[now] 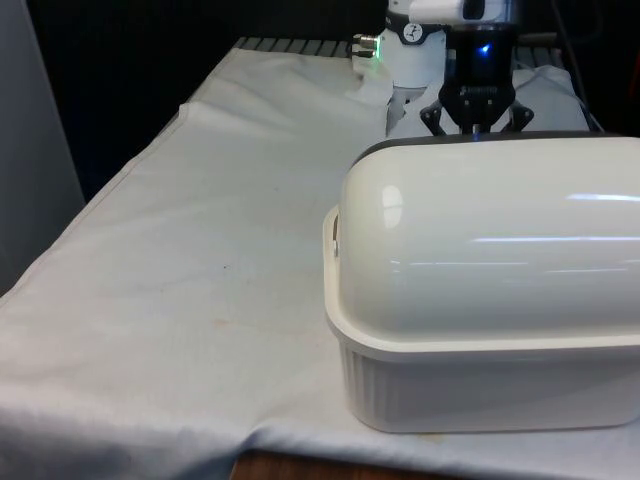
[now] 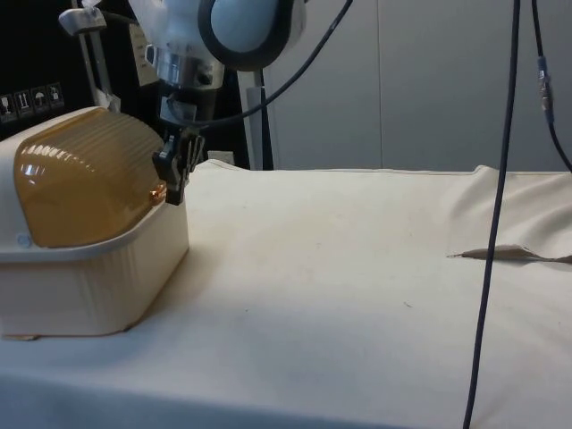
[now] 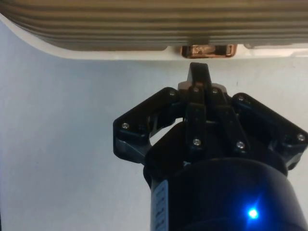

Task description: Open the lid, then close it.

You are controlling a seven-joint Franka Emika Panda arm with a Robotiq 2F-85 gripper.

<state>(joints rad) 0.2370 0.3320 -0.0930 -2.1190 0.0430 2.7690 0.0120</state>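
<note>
Bread box (image 1: 480,380) nearest, pincer (image 2: 176,192) just beside its lid handle (image 3: 207,50).

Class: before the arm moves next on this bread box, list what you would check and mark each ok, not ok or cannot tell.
1. Lid down on the base: ok.
2. Gripper at the lid's front edge, level with the handle: ok.
3. Fingers shut, tips together: ok.
4. Fingertip touching the handle: cannot tell; the wrist view shows it just short.
5. Cloth before the box bare, room for the lid to swing: ok.
</note>
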